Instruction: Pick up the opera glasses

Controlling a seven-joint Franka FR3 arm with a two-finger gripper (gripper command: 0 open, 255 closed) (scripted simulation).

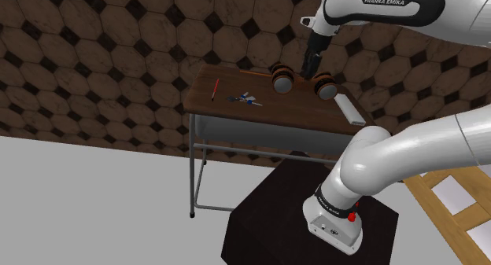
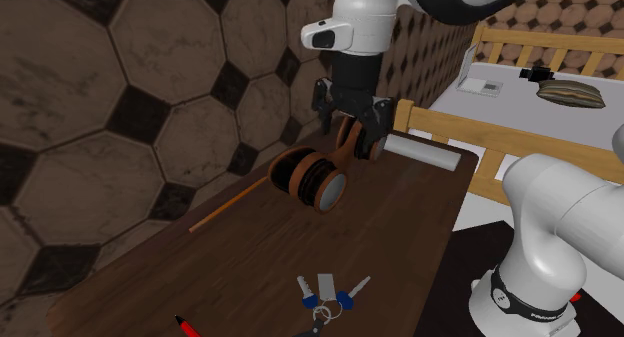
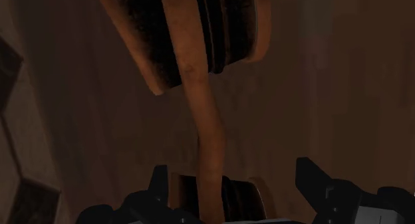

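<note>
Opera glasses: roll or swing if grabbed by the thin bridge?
Likely rigid: the opera glasses look like two ringed barrels joined by a thin bridge. Round barrels may roll if nudged. Held at the bridge between the open fingers, they could pivot.

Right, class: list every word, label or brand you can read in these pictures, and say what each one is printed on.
"FRANKA EMIKA": white letters on the dark band of the arm, shoulder view.
Small marking on the arm's base: too small to read.
Nothing else bears readable text.
</note>
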